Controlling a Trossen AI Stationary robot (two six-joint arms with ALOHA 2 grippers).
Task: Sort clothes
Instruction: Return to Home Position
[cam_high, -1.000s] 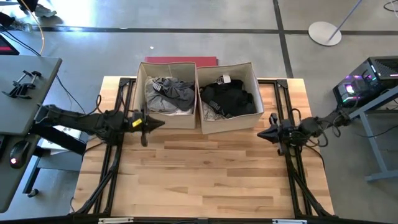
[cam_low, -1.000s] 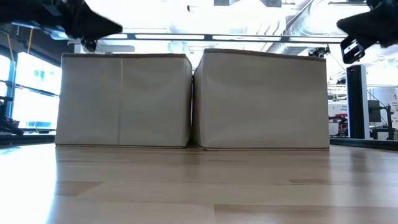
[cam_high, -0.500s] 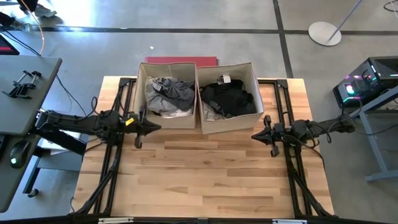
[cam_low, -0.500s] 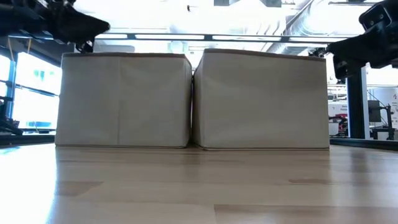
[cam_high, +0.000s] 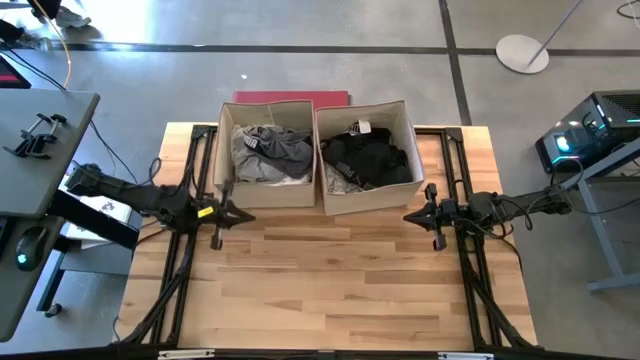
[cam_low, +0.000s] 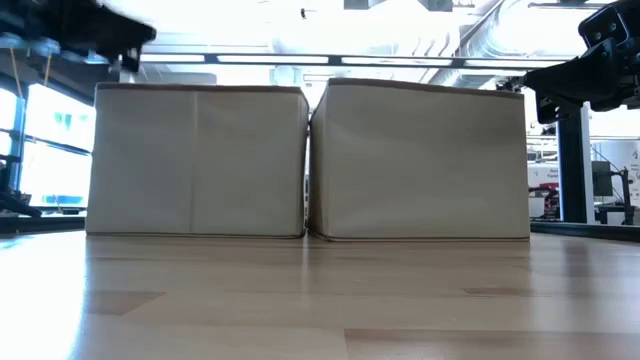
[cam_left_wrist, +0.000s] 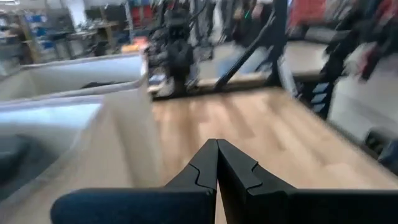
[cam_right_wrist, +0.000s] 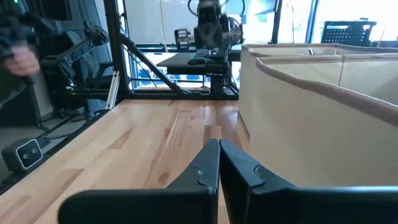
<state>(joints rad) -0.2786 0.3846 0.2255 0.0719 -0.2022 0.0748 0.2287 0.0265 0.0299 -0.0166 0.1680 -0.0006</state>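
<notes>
- High view: grey clothes (cam_high: 272, 150) lie in the left box (cam_high: 270, 195) and black clothes (cam_high: 372, 158) in the right box (cam_high: 370, 200). The left gripper (cam_high: 243, 213) and the right gripper (cam_high: 410, 216) hover over the table near the boxes' outer front corners.
- Low view: both boxes stand side by side, their walls hiding the clothes.
- Left wrist view: the fingers are pressed together and hold nothing.
- Right wrist view: the fingers are likewise closed and empty.

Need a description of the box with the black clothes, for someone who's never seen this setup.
On the wooden table, two tan boxes stand side by side along one edge. Take the box on the right arm's side, nearest the right gripper. It holds black clothes, while its neighbour holds grey clothes.
</notes>
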